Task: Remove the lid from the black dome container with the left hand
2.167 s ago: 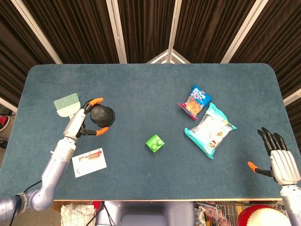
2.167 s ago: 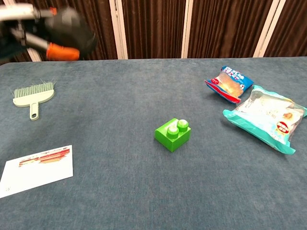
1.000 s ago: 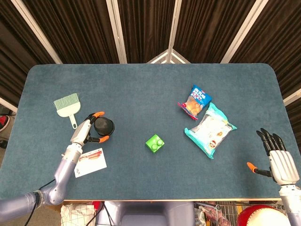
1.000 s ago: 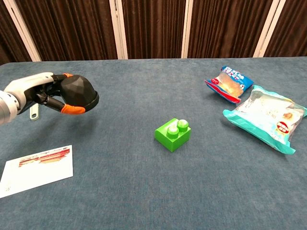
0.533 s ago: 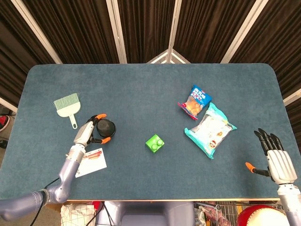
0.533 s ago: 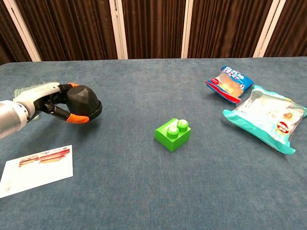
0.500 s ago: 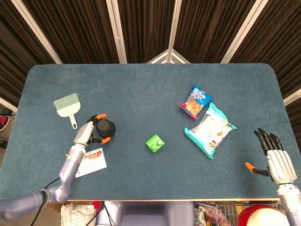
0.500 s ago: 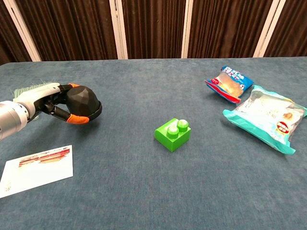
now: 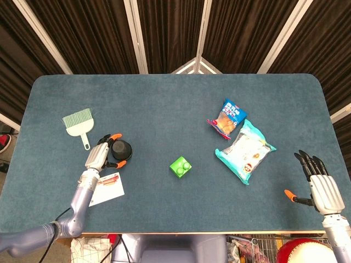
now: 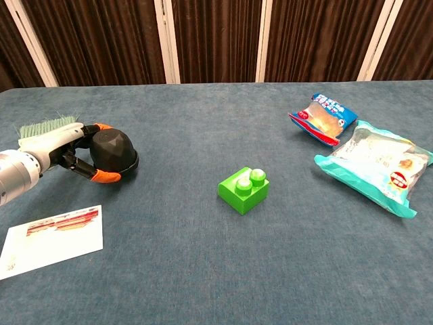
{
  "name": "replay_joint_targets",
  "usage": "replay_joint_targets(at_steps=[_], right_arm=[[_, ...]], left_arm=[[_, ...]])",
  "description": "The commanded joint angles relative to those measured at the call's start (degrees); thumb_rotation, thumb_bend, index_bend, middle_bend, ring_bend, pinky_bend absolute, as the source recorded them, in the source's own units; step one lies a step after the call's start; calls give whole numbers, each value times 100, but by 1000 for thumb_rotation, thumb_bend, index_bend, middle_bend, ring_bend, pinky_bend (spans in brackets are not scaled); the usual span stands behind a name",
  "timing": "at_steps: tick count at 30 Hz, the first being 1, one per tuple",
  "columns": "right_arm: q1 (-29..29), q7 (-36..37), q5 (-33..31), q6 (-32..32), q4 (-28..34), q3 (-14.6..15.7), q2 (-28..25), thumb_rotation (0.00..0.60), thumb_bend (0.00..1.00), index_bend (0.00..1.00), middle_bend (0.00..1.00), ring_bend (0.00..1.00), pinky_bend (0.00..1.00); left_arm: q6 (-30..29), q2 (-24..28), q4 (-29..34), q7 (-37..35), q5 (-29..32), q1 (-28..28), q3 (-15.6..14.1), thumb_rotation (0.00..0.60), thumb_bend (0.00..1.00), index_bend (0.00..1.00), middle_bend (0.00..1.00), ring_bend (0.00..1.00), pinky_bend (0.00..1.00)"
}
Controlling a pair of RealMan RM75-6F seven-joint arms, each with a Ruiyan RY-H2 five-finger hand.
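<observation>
The black dome container [image 10: 114,153] is seen at nine o'clock on the blue bench [image 10: 203,257], a matte, faceted dome above a wider rim. It is gripped by the left hand [image 10: 64,152], whose orange-tipped fingers [image 10: 105,177] are wrapped around its sides; whether its base touches the bench cannot be told. No seam between lid and base can be made out.

From the head view the dome [image 9: 121,149] lies at the four o'clock side of a small green hand brush [image 9: 78,121], and a white card [image 9: 106,187] with a red strip lies near it at seven o'clock (its print is too small to be read).

A green two-stud building block [image 10: 244,189] sits near the middle. At two to three o'clock two sealed snack bags lie touching: a blue and red bag [image 10: 322,118] and a larger teal and white bag [image 10: 375,166]; their lettering cannot be read.

The right hand [image 9: 320,186] is held at the bench's four o'clock edge, fingers apart, holding nothing.
</observation>
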State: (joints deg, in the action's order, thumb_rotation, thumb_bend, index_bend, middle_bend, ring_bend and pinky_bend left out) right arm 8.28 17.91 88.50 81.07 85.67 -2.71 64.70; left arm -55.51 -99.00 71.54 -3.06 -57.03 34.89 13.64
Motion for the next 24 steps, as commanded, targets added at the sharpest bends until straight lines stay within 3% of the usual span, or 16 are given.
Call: replay_joint_targets(at_steps=[1,17,24], right_arm=[[-12,39,3,27,-38,3,3,600,209,0,9,106,11],[-11,41,-3,38,-87,5,23,600,208,0,9,106,11],[4,13,13,26,-46,10,12,600,208,0,9,106,11]], left_arm=[[59,-19,-30,7,9,-8,1,600,521,158,223,0,0],[338,-59,-63,-161,-224,56,22,600,414,120,35,0,0],[172,63,149,-49,-249,-31,23,600,415,117,72,0,0]])
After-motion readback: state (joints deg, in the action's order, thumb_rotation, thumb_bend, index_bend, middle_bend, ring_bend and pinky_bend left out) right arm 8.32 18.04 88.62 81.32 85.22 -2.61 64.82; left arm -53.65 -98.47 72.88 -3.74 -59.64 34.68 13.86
